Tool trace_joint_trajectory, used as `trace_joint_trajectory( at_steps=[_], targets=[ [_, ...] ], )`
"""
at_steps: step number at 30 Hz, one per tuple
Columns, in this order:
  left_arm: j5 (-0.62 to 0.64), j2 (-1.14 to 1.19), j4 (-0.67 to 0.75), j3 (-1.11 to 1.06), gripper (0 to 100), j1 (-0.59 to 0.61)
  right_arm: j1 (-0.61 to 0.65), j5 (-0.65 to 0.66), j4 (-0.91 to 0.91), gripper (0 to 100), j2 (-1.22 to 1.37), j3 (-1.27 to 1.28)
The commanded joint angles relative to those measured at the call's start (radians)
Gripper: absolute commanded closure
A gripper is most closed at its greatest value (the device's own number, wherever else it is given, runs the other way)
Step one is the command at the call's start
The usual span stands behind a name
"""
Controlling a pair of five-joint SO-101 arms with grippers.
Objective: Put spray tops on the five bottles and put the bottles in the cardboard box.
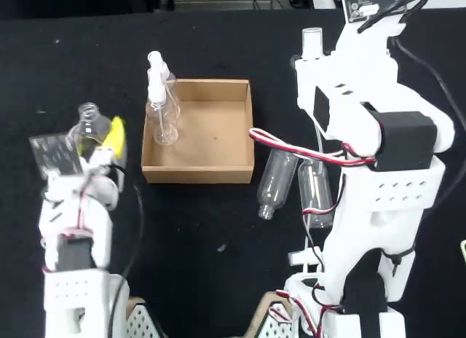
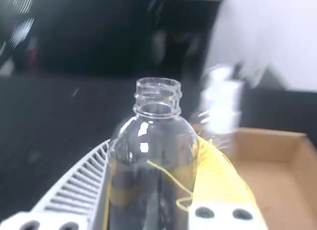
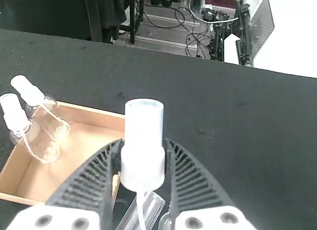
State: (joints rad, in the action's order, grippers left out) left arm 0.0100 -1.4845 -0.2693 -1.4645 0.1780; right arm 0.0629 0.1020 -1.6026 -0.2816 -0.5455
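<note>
At the box's (image 1: 196, 174) nine o'clock, the left claw (image 2: 157, 163) pinches a bottle (image 1: 89, 127); the right claw's (image 3: 142, 158) pinched spray top (image 3: 143, 126), perhaps tilted, could miss its neck.

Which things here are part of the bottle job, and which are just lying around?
Part of the job:
open bottle in left hand
spray top in right hand
two capped bottles standing in cardboard box
two bare bottles lying beside it

Just lying about:
cables beyond the table
</note>
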Motion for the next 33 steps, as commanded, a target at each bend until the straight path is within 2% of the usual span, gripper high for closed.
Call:
trace_joint_trajectory(
  at_steps=[1, 6, 14, 18, 21, 23, 27, 33],
  targets=[
    [0.005, -0.347, 0.020, -0.136, 97, -0.160, 0.012, -0.018, -0.003, 98.8, -0.036, -0.048],
    [0.005, -0.313, 0.025, -0.148, 97, -0.349, 0.009, -0.158, -0.003, 98.8, -0.038, -0.059],
    [0.009, -0.344, 0.026, -0.159, 97, -0.647, 0.012, -0.264, 0.005, 98.7, -0.038, -0.189],
    [0.009, -0.344, 0.064, -0.186, 97, -0.734, 0.063, -0.319, 0.031, 98.7, -0.033, -0.234],
    [0.005, -0.339, 0.215, -0.237, 97, -0.743, 0.160, -0.318, 0.075, 98.6, -0.036, -0.237],
    [0.005, -0.339, 0.256, -0.234, 97, -0.727, 0.226, -0.316, 0.104, 98.6, -0.036, -0.234],
    [0.009, -0.339, 0.241, -0.234, 97, -0.659, 0.290, -0.316, 0.152, 98.6, -0.028, -0.231],
    [0.005, -0.339, 0.229, -0.234, 97, -0.621, 0.376, -0.316, 0.233, 98.6, -0.044, -0.266]
  ],
)
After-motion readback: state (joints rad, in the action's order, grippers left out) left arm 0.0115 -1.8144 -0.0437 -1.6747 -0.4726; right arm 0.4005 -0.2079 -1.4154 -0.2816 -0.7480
